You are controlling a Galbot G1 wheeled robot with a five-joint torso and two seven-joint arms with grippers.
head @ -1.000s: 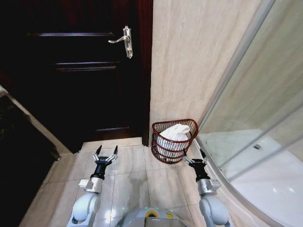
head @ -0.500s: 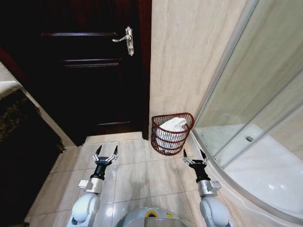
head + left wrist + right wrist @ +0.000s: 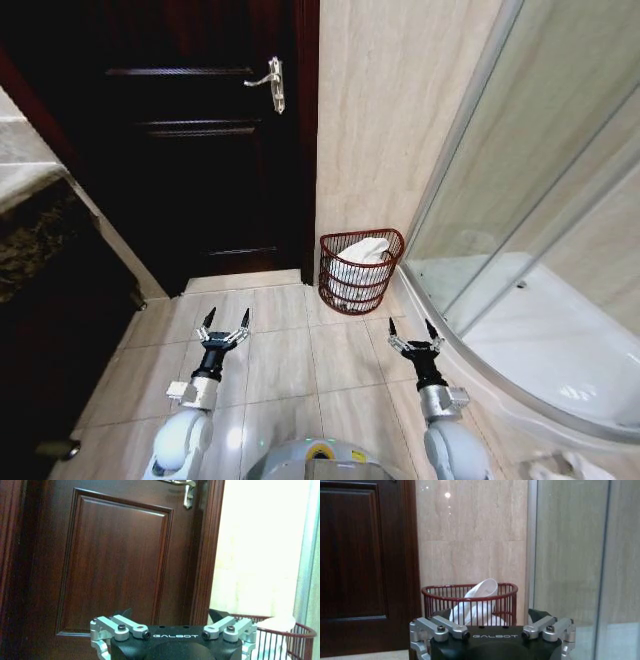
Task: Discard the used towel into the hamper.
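Note:
The hamper (image 3: 359, 271), a red-brown wire basket, stands on the floor against the tiled wall beside the shower. A white towel (image 3: 361, 254) lies inside it, poking above the rim. In the right wrist view the hamper (image 3: 470, 603) with the towel (image 3: 479, 603) sits straight ahead, some way off. The left wrist view catches the hamper (image 3: 295, 639) at its edge. My left gripper (image 3: 225, 324) is open and empty over the floor tiles. My right gripper (image 3: 410, 331) is open and empty too, short of the hamper.
A dark wooden door (image 3: 190, 150) with a metal handle (image 3: 271, 80) is closed left of the hamper. The glass shower enclosure (image 3: 520, 200) and its curved base (image 3: 480, 360) bound the right side. A dark stone counter (image 3: 45, 230) stands at the left.
The whole head view has shifted: the hamper now looks smaller and farther off, and more floor shows. Both grippers hold the same open pose.

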